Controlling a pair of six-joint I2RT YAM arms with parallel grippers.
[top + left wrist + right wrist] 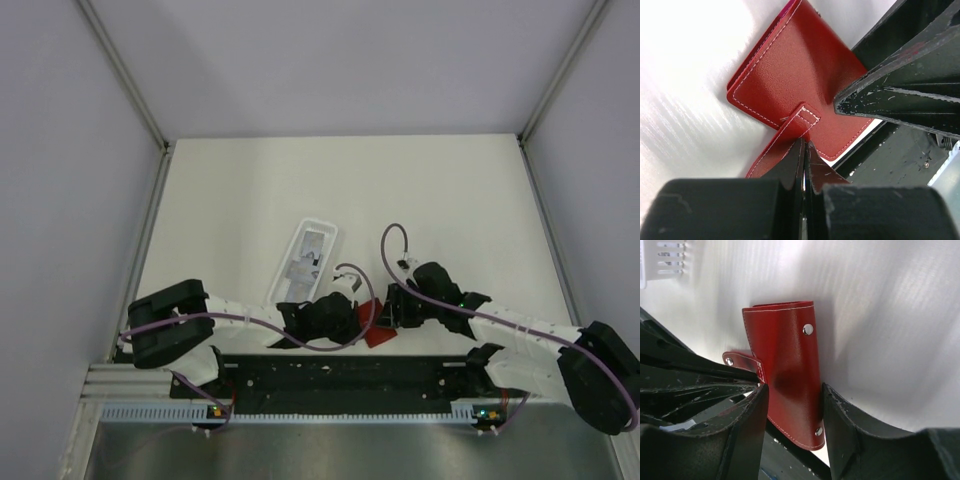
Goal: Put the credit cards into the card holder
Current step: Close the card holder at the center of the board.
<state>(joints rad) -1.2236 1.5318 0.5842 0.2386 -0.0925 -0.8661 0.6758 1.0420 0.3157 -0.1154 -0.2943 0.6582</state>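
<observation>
The card holder [376, 326], a small red wallet, lies folded at the table's near edge between both grippers. My left gripper [805, 143] is shut on its clasp tab [801, 119]. My right gripper [793, 389] is open and straddles the wallet [785, 350] across its width, one finger close beside each long edge. The wallet's near corner stops just short of the black rail. The credit cards [313, 244] show as grey pieces lying in the white tray, apart from both grippers. In the top view the left gripper [348, 318] comes in from the left and the right gripper [393, 312] from the right.
A long white slotted tray [304, 258] lies on the table behind the left gripper, and its corner shows at the top left of the right wrist view [660, 260]. The black base rail [340, 380] runs along the near edge. Grey walls enclose the table on three sides.
</observation>
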